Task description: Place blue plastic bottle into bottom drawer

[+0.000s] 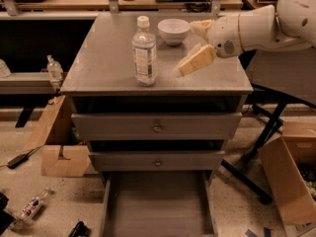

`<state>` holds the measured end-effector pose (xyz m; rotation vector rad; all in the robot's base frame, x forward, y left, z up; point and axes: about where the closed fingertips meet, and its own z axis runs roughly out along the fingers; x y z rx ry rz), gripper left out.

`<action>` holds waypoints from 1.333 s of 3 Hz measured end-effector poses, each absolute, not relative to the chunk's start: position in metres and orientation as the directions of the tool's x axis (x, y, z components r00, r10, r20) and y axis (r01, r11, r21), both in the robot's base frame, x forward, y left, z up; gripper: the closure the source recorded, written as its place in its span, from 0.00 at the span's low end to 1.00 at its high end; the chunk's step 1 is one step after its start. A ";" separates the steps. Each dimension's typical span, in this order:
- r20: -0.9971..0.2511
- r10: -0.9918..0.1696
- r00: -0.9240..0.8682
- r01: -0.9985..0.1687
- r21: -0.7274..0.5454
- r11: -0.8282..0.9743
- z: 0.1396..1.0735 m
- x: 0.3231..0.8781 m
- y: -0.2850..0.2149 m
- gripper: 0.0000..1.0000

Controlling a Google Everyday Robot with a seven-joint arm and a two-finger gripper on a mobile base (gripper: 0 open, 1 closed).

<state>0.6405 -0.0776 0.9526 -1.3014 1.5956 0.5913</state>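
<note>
The blue plastic bottle [144,51] stands upright on the grey cabinet top [108,75], left of centre, with its white cap on. My gripper [185,49] hovers above the top, a short way right of the bottle and in front of the white bowl [173,30]. It is open and empty, with its fingers pointing left toward the bottle and not touching it. The bottom drawer [158,206] is pulled out at floor level, and its grey tray holds nothing. The two upper drawers are shut.
Cardboard boxes lie on the floor left [57,149] and right [289,181] of the cabinet. A small dark-labelled bottle [32,206] lies on the floor at lower left. A pump-top bottle [53,68] stands on a shelf at left. Black legs [256,152] stand at right.
</note>
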 end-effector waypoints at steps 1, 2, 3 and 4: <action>-0.925 -0.376 0.054 -0.945 -0.168 0.279 0.933 0.669 -0.043 0.00; -0.956 -0.290 0.041 -0.959 -0.119 0.256 0.915 0.692 -0.011 0.00; -0.976 -0.216 0.017 -0.965 -0.073 0.251 0.905 0.706 0.013 0.15; -0.987 -0.160 -0.012 -0.971 -0.027 0.239 0.908 0.710 0.034 0.38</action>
